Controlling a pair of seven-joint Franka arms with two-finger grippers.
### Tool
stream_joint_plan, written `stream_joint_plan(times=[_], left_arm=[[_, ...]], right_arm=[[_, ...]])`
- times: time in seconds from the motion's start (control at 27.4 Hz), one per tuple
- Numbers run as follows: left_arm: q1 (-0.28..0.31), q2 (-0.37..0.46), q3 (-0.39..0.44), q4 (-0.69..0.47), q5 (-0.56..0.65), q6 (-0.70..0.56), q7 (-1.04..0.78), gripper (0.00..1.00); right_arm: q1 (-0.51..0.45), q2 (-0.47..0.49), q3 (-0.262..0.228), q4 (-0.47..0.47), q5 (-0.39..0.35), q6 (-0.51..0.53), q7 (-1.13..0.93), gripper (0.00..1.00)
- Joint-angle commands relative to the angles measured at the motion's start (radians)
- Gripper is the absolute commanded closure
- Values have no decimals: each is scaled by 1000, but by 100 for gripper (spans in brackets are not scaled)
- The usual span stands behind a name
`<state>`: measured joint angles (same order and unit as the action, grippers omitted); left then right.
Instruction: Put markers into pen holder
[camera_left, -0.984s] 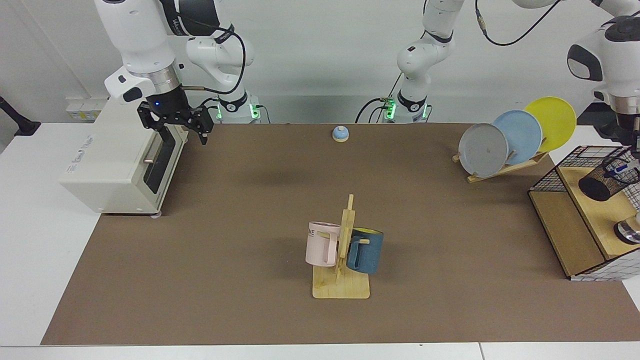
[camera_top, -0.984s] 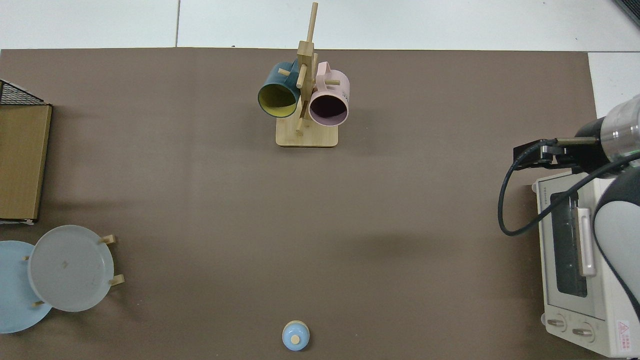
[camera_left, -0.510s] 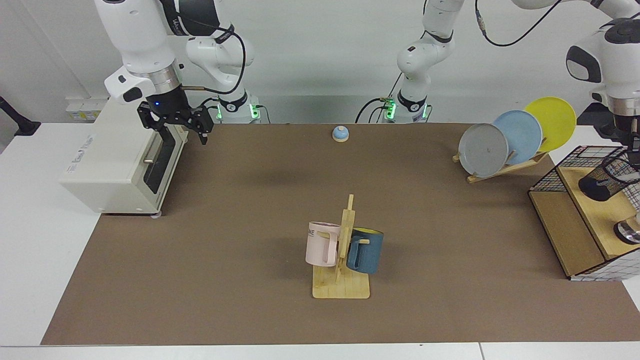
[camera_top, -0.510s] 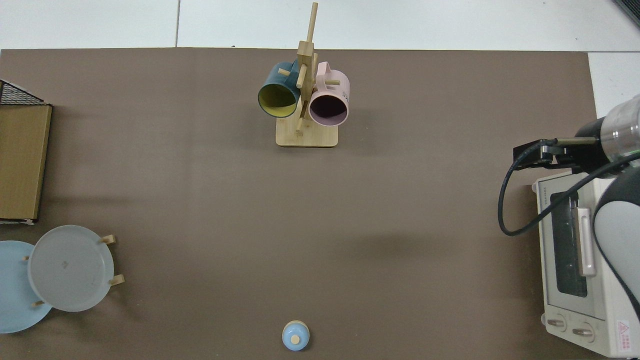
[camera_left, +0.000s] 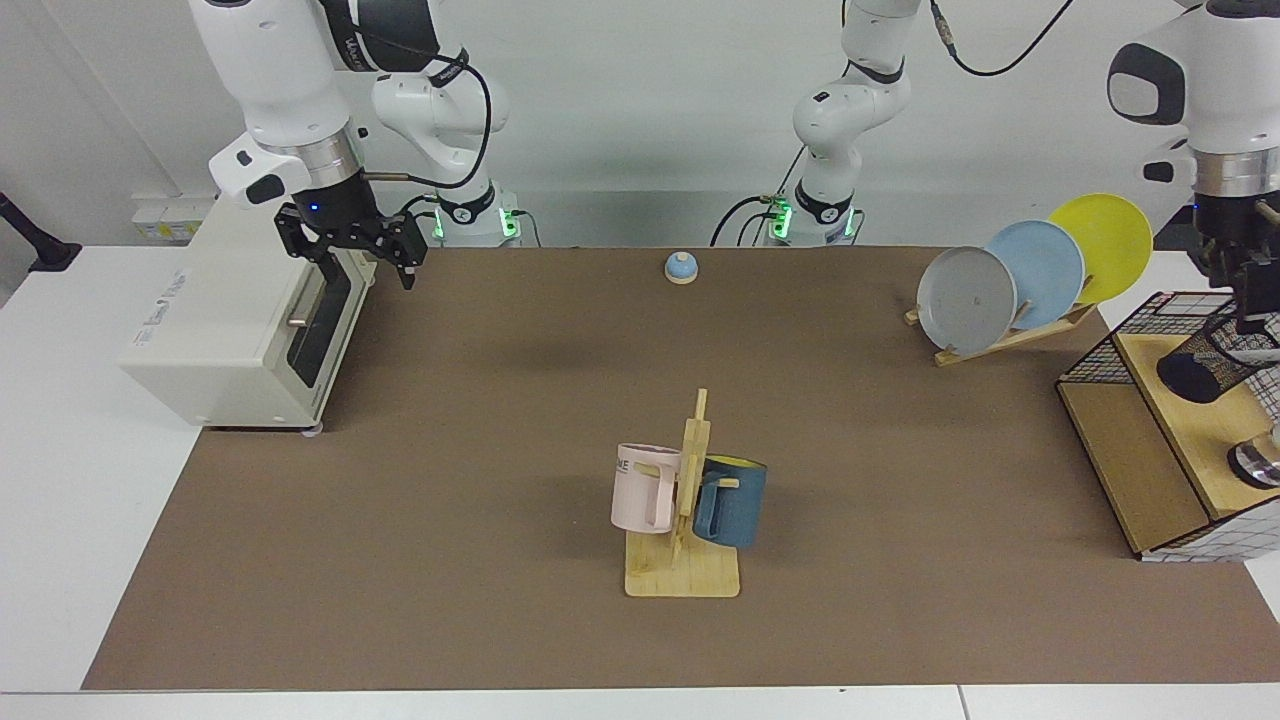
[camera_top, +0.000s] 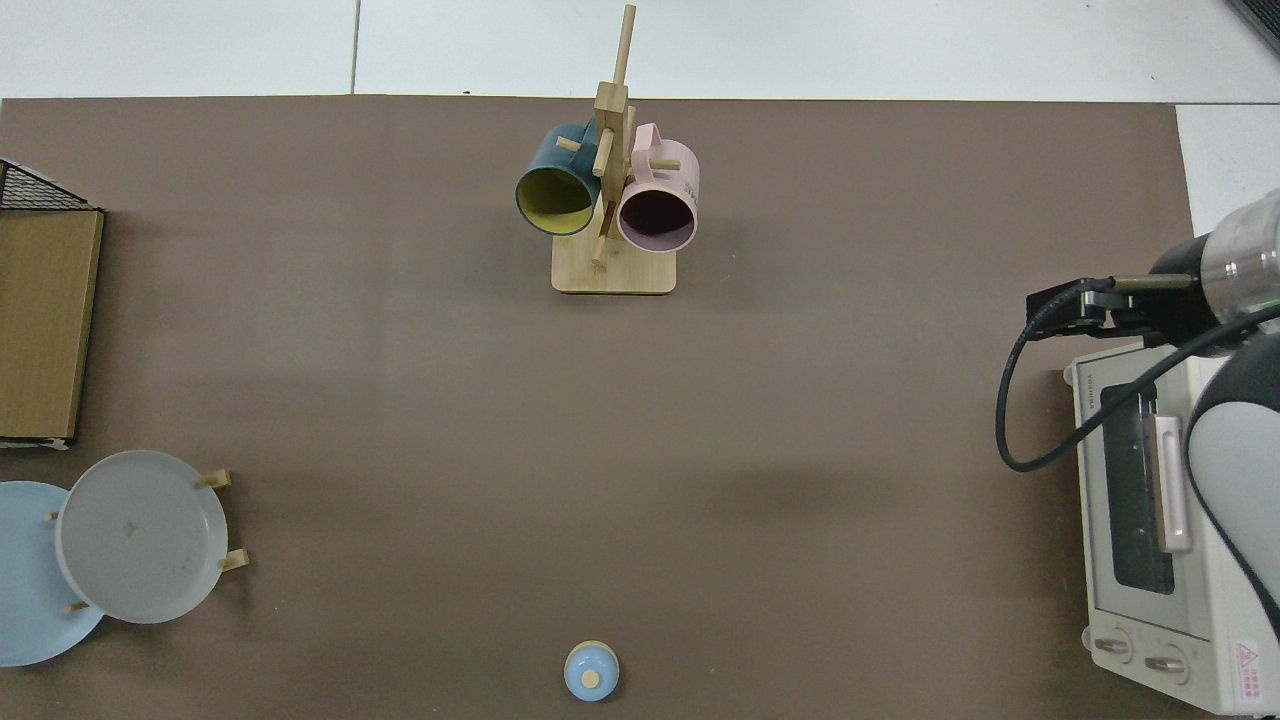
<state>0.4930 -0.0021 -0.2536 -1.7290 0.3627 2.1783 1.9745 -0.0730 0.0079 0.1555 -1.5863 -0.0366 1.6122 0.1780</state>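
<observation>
Covering most of the table is a brown mat, and the largest thing on it is a cream toaster oven at the facing view's left edge. The right gripper waits above the oven's front, jaws spread apart and empty. At the opposite edge stands a boxy black wire-grid frame with wooden shelves; on its upper shelf the black wire-mesh pen holder leans tilted. The left gripper hangs just above the holder's rim; whether its jaws are released or clenched cannot be told. The marker cannot be made out in either view. Just beside the frame, a wooden rack carries a grey, a pale blue and a yellow plate on edge. Near the table's middle, a wooden mug tree holds a pink mug and a dark blue mug. A small blue bell-shaped knob sits well apart, near the arms' bases.
</observation>
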Motion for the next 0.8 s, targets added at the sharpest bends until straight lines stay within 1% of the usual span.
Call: stream_joint_plan(times=[0.0, 0.18, 0.4, 0.58, 0.77], left_arm=[[-48, -19, -33, -4, -56, -95, -279, 0], [-70, -25, -87, -4, -152, -167, -584, 0], [-70, -29, -157, -4, -211, -235, -919, 0], [-70, -33, -214, -4, -267, -285, -1244, 0], [-70, -35, -243, -3, -315, -324, -1480, 0]], right_arm=[[-24, -25, 13, -34, 23, 26, 9, 0], [-24, -25, 13, -32, 23, 26, 9, 0], [-24, -25, 13, -34, 23, 26, 9, 0], [-24, -25, 13, -32, 23, 26, 9, 0], [-24, -25, 13, -32, 23, 26, 9, 0]])
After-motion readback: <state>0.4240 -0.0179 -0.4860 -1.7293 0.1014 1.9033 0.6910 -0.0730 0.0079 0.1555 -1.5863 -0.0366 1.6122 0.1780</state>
